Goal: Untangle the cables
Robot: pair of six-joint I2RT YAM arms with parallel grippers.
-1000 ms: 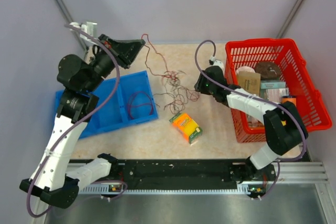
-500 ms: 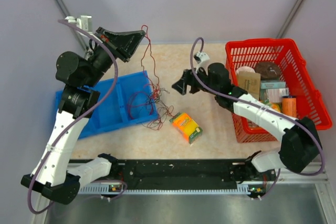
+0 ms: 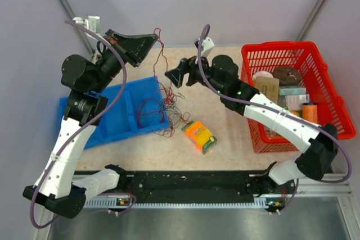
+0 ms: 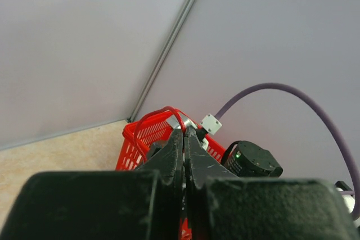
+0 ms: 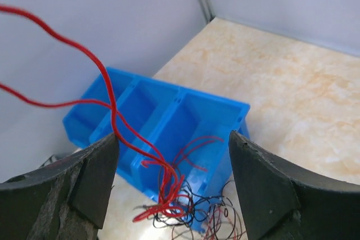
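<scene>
Starting at the left, the blue bin [image 3: 107,117] sits on the surface [image 3: 236,139], and one red loop of wire lies in its right-hand compartment. Above the bin, the left end effector [image 3: 153,37] is raised high and clenched tight. Its wrist view shows a red strand pinched right at the tips of the left end effector [image 4: 184,134]. From that pinch the cables [image 3: 171,111] hang down in thin red lines to a dark red and blackish clump resting on the surface against the bin's right edge.

Moving right, the right end effector [image 3: 170,74] hovers beside the hanging strands, jaws spread wide, gripping nothing. In its own view, the red lines cross the gap of the right end effector [image 5: 174,153], with the clump of cables [image 5: 180,211] below it and the blue bin [image 5: 169,113] behind.

These wires look feather-light, limp and quick to snag, so a hard tug would likely tighten the knot. The best hold seems to be a single red strand just above the clump, not the tangle itself.

Further right, an orange box [image 3: 199,136] lies near the clump, and a red basket [image 3: 332,102] stands well apart.
</scene>
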